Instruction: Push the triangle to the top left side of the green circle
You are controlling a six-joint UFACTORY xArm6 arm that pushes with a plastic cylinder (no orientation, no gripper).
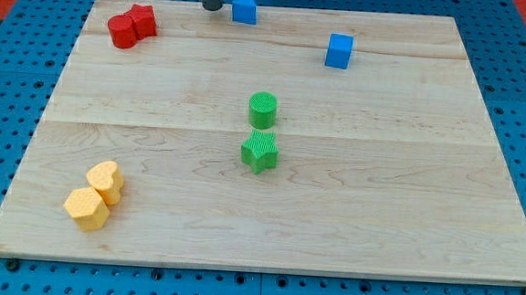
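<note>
While your rod comes in at the top edge of the frame, my tip [211,7] sits on the far rim of the bench [405,220], just left of the blue triangle [244,8], close beside it with a thin gap; contact can't be confirmed. You have no fingers on this rig, only the rod, so nothing is grasped or released.

The blue triangle is at top centre of the frame, near the bench's top edge. The green circle [263,109] stands near the middle of the frame, well below the triangle and slightly right of it. Just under the circle is the green star [259,152], close to it but apart.

The blue cube [339,51] is upper right of centre, well apart from the triangle. At upper left you see two red blocks [131,26] touching each other; shapes are hard to make out. At lower left, two yellow blocks sit touching: a yellow heart-like block [105,180] above a yellow hexagon-like block [86,208]. Blue pegboard [9,105] surrounds the bench.
</note>
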